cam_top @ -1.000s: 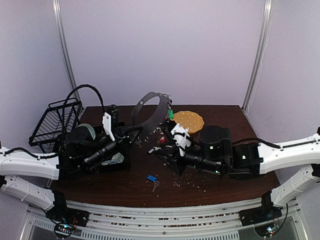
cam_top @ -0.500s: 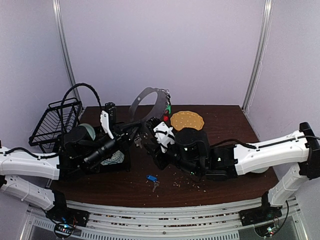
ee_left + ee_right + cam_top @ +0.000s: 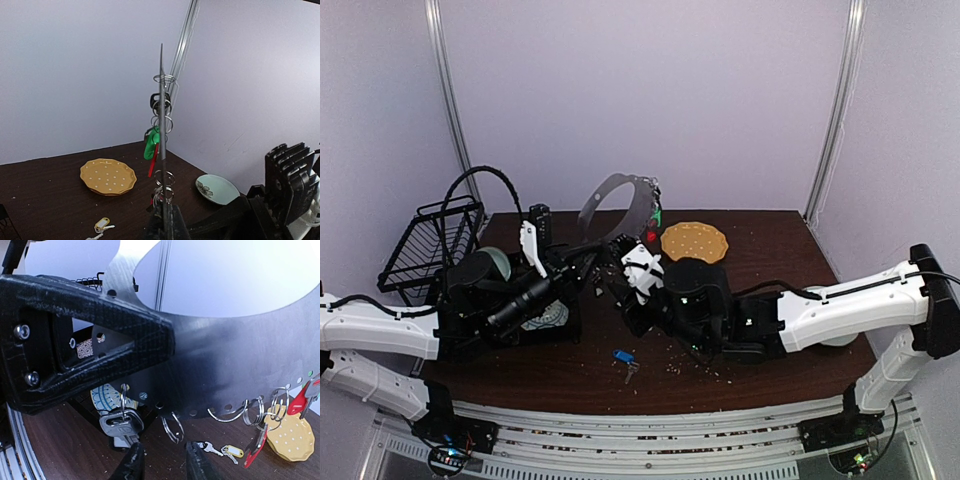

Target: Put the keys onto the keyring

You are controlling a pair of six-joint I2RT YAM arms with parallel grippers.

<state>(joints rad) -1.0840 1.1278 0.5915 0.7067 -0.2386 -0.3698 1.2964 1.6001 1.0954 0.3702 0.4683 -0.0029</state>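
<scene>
1. Left claw (image 3: 164, 226) clamps the keyring (image 3: 225, 360), standing it upright above the bench (image 3: 770, 240).
2. Right claw (image 3: 162, 462) gapes narrowly, empty, just under a hanging split ring (image 3: 173, 427).
3. Blue-tagged key (image 3: 623, 357) lies on the bench.

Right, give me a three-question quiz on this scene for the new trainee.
1. True or false: the left tool grips the keyring.
2. Which tag's key lies on the table near its front edge? A green, B blue, C red.
3. Name the thing at the table's far-left corner.
Key: 1 true; 2 B, the blue-tagged key; 3 the black wire basket.
</scene>
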